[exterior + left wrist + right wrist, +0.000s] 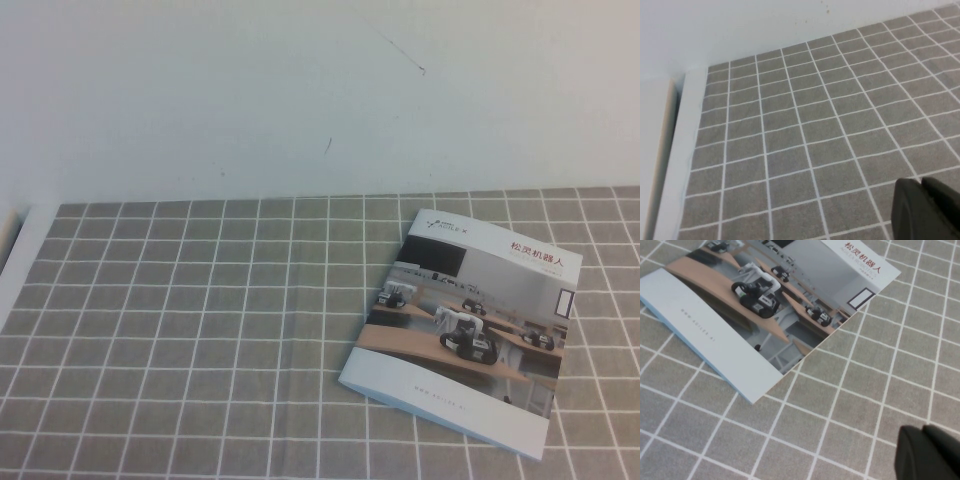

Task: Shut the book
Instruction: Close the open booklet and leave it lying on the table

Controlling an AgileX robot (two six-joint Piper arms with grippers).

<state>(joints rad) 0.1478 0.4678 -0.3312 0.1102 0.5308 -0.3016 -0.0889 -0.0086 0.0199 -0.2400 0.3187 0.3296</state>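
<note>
A thin book (465, 325) lies flat and closed on the grey checked cloth at the right of the table, cover up, showing robots on desks and red Chinese lettering. In the right wrist view the book (765, 305) lies a few squares beyond my right gripper (922, 429), whose two black fingers press together with nothing between them. My left gripper (921, 182) hovers over bare cloth far to the book's left, its fingers also shut and empty. Neither arm appears in the high view.
The grey cloth with white grid lines (200, 330) covers the table up to a white wall (300, 90) behind. A white table edge (682, 150) and a pale panel (655, 150) border the cloth on the left.
</note>
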